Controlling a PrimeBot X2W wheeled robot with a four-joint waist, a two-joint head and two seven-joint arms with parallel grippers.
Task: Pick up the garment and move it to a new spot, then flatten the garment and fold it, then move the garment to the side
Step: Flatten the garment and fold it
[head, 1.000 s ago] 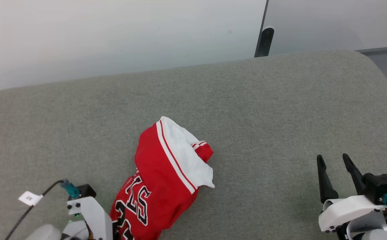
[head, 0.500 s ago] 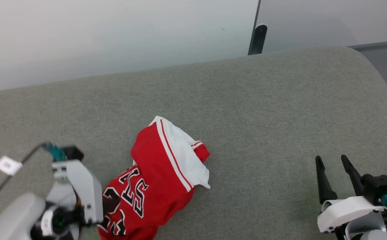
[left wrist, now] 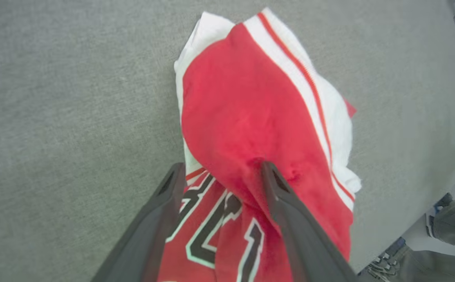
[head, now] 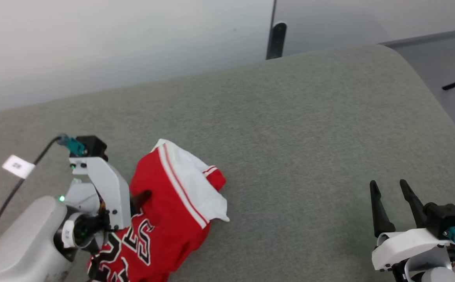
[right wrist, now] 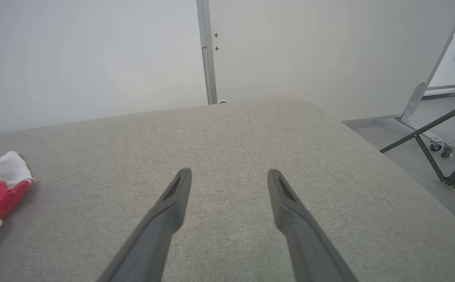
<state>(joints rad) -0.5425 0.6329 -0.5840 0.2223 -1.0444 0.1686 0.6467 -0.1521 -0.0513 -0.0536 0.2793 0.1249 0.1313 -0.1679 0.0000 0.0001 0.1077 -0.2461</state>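
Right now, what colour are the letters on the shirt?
The letters are black with white outlines, on the red garment. Left wrist view shows them best.

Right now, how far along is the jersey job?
Done, apparently: the jersey lies crumpled on the grey padded top. In hand: left claw open astride a red fold, not clamped; right claw open over bare padding. Left: flatten, fold, move aside.

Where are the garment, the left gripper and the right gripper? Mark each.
garment point(head: 180, 235), head view, on its red body panel.
left gripper point(left wrist: 222, 167), left wrist view, midway between its fingertips.
right gripper point(right wrist: 229, 172), right wrist view, midway between its fingertips.
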